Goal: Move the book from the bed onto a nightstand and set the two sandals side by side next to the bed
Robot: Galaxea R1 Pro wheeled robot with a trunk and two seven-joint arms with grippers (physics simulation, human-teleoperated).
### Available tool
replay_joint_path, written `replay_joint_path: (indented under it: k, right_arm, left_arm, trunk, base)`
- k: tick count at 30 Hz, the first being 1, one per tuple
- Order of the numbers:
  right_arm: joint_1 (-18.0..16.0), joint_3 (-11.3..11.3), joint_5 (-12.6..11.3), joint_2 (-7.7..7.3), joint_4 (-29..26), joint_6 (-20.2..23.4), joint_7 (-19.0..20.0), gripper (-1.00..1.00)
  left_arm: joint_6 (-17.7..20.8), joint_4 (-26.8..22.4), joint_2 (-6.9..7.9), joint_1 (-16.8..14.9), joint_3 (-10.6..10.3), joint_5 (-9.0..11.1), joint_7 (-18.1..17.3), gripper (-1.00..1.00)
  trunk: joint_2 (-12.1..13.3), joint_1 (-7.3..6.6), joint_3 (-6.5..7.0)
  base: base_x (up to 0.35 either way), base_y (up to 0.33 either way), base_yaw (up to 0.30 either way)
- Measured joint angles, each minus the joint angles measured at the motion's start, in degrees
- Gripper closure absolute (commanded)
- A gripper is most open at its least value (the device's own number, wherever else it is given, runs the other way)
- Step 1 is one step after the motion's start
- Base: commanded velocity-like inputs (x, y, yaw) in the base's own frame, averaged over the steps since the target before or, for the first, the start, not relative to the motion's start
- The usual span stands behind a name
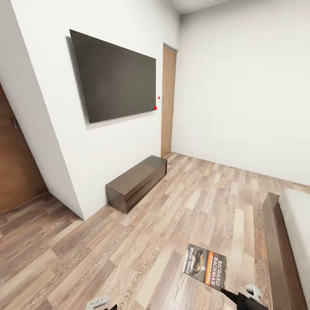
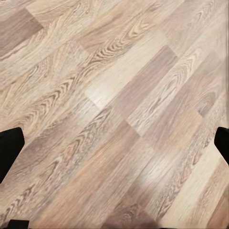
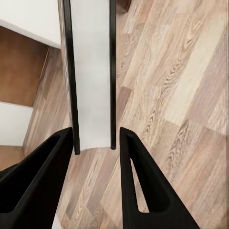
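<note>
My right gripper is shut on the book, a thick hardcover with a dark cover and an orange band, which it holds above the wood floor. In the right wrist view the book is edge-on, its white pages between the two black fingers. The bed, with its dark brown frame and pale mattress, lies along the right edge of the head view, just right of the book. My left gripper is open over bare floor, its fingertips far apart. The sandals and the nightstand are out of view.
A long low dark cabinet stands against the white wall under a wall-mounted TV. A wooden door is in the far corner. A wall corner juts out at left, beside a brown panel. Wood floor stretches ahead.
</note>
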Motion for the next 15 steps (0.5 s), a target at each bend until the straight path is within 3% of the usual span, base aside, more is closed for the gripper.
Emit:
replay_joint_path:
  k: [15]
  right_arm:
    - [0.00, 0.02, 0.00, 0.06, 0.00, 0.00, -0.01, 1.00]
  left_arm:
    - [0.00, 0.02, -0.01, 0.00, 0.00, 0.00, 0.00, -1.00]
  trunk:
    - [0.00, 0.00, 0.64]
  base:
    - [0.000, 0.000, -0.282]
